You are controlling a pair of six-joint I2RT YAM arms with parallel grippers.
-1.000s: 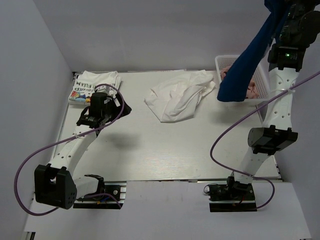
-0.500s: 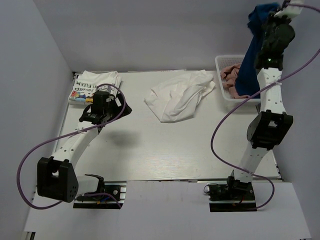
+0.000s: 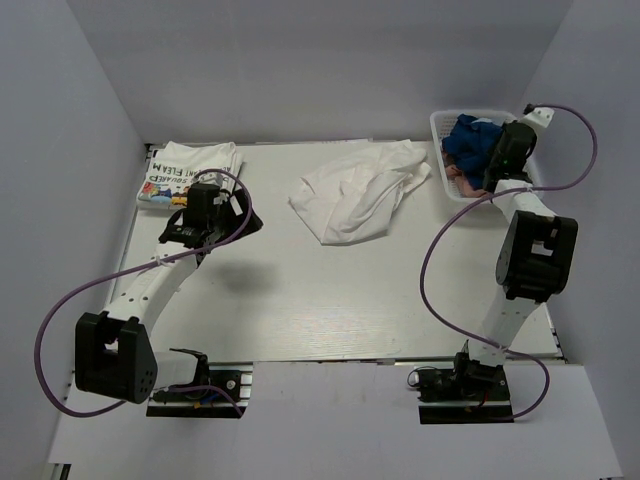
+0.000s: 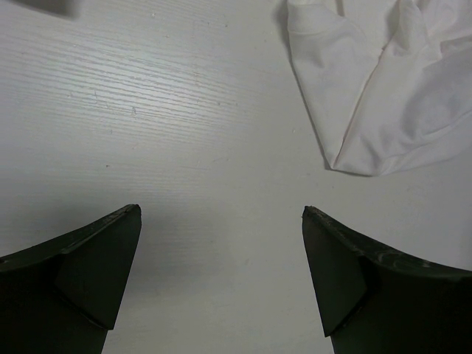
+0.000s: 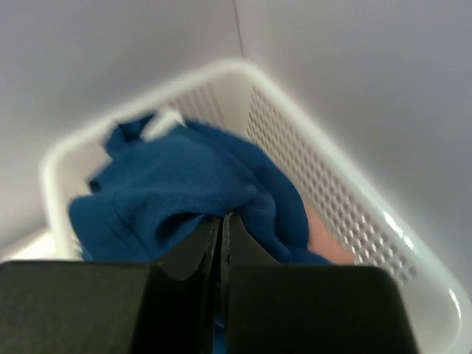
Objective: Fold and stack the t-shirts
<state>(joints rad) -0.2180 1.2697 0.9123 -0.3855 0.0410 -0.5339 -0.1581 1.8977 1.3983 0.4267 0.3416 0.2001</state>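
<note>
Your right arm has dropped from high above the table's far right corner down into the basket (image 3: 437,128), and the blue garment (image 3: 468,140) that hung from it half a second ago now lies bunched inside. The left arm has barely shifted.

At the far left, the folded t-shirt (image 3: 186,168) with black lettering lies flat in the far corner of the table (image 3: 300,300). Just beside it, toward you, the left gripper (image 3: 245,215) hovers over bare tabletop; your wrist view shows its fingers (image 4: 88,258) spread wide apart, holding nothing.

In the middle, the crumpled t-shirt (image 3: 358,190) lies in a loose white heap near the far edge, well apart from the folded one; its nearest corner shows ahead of the left fingers.

On the right, the right gripper (image 5: 221,220) is inside the basket, fingers pressed together on a fold of the blue garment. A pink cloth (image 5: 328,240) shows under the blue, against the mesh wall.
</note>
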